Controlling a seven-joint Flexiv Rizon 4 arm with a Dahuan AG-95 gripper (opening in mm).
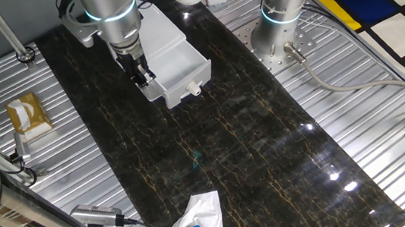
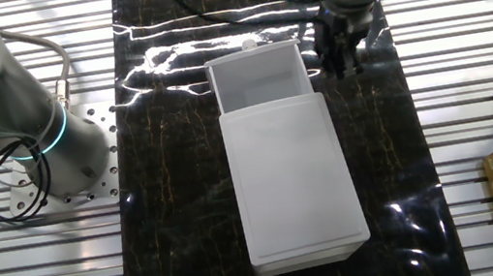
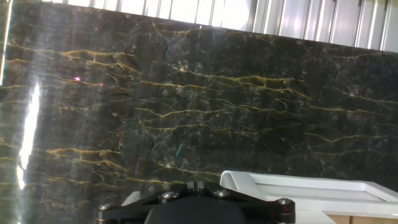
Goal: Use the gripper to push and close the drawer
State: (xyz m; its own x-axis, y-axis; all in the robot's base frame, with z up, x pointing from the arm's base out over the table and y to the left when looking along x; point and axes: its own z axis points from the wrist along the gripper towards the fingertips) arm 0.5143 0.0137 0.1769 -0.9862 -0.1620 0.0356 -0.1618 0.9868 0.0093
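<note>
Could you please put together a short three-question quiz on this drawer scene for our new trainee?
1. True or false: the drawer is fully shut inside the cabinet.
2. Where is the gripper? A) beside the drawer's side wall B) on the knob C) over the tissue
3. Fill in: the mat under the cabinet is dark with ____ veins.

Key: 1 false, it stands pulled out; 2 A; 3 gold.
</note>
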